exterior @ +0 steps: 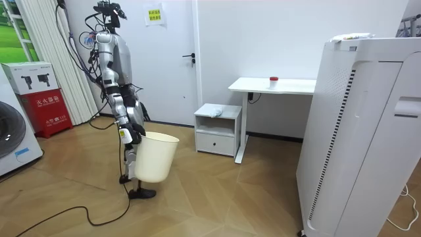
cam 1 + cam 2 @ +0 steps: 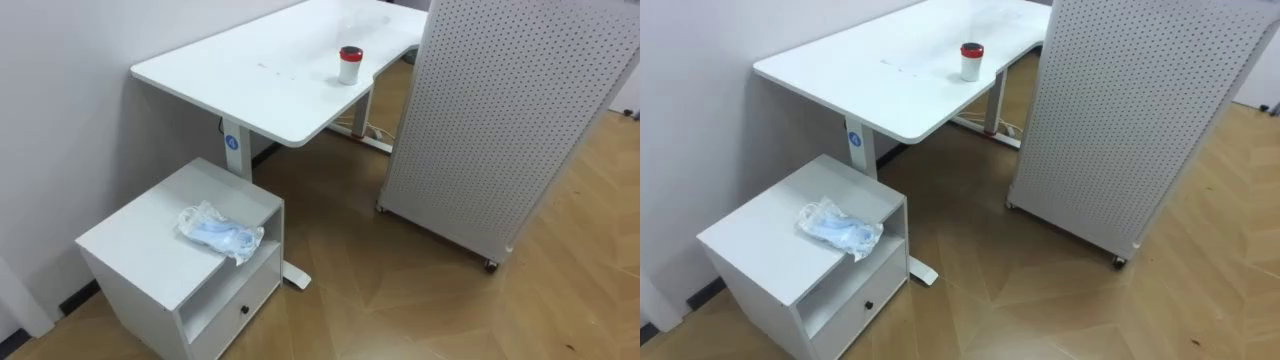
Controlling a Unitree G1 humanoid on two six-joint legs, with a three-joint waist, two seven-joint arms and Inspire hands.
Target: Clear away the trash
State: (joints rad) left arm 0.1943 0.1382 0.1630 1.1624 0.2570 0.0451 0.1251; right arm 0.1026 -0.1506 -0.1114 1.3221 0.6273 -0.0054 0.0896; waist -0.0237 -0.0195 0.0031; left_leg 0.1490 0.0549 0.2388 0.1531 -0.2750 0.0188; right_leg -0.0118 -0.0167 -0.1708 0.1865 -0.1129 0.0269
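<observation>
A crumpled, bluish-white plastic bag [image 2: 220, 232] lies on top of a low white cabinet [image 2: 140, 250] beside the desk; the same bag [image 1: 215, 112] shows in the room view. A small white cup with a red lid [image 2: 349, 65] stands on the white desk [image 2: 270, 80]. In the room view I stand a few steps from the cabinet, facing it. My right hand [image 1: 128, 130] grips the rim of a cream waste bin [image 1: 156, 157] that hangs at knee height.
A tall white perforated panel on castors [image 2: 500, 120] stands right of the desk, with wood floor [image 2: 400, 290] between it and the cabinet. In the room view, a red box [image 1: 46, 112] and a washing machine [image 1: 16, 141] sit behind me by the wall.
</observation>
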